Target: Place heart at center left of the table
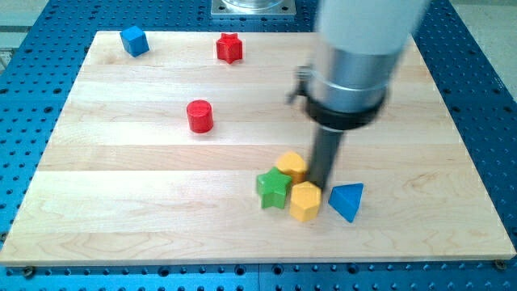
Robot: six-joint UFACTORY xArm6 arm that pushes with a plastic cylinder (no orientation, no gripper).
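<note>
Because the yellow heart (292,166) sat lower centre, wedged beside the green star (273,188) and yellow hexagon (305,200), you had my tip (322,184), bare and holding nothing, touching its right side, seemingly to push it left.

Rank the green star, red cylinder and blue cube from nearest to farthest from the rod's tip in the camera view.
Tip sits among the yellow blocks.
1. Green star, just to the view's left.
2. Red cylinder, upper left.
3. Blue cube, top-left corner.
</note>
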